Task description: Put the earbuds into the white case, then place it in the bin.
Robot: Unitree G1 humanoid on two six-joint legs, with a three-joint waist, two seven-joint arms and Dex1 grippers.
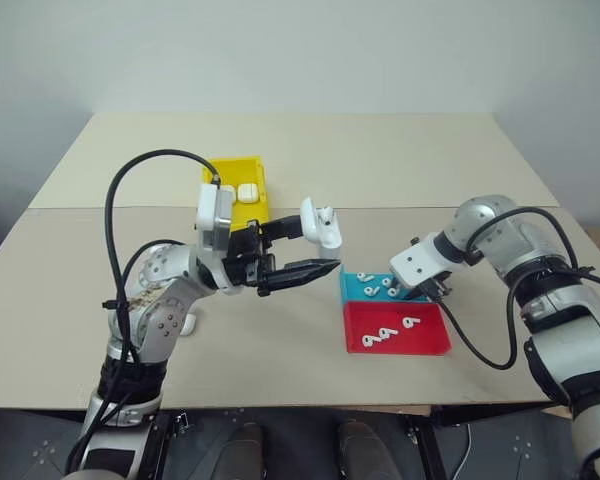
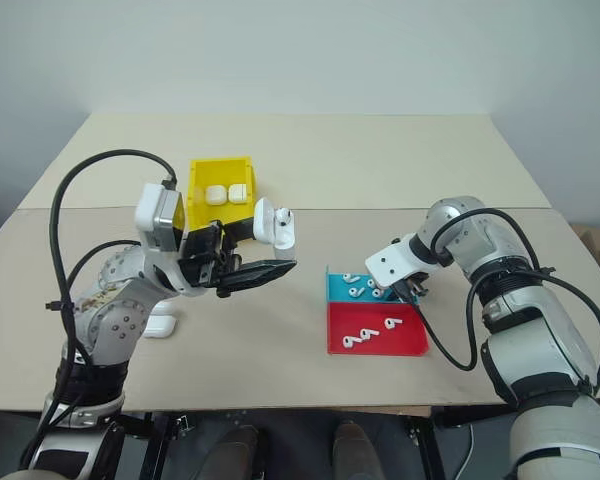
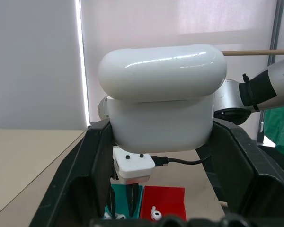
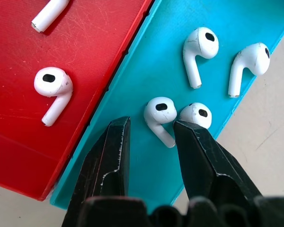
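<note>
My left gripper (image 1: 318,247) is shut on the white case (image 1: 322,228), held up in the air over the table's middle with its lid flipped open; the case (image 3: 161,118) sits between both fingers. The earbuds lie in two trays: several in the blue tray (image 4: 156,61), three in the red tray (image 1: 435,342). My right gripper (image 4: 152,123) points down into the blue tray, open, with one earbud (image 4: 158,112) lying between its fingertips and another earbud (image 4: 195,115) just beyond the tip of one finger. The yellow bin (image 1: 230,165) stands behind the left arm.
Two white cases (image 1: 236,193) lie inside the bin. Another white case (image 2: 160,325) rests on the table beside my left arm. The trays sit side by side near the table's front edge (image 1: 280,405), red one nearest.
</note>
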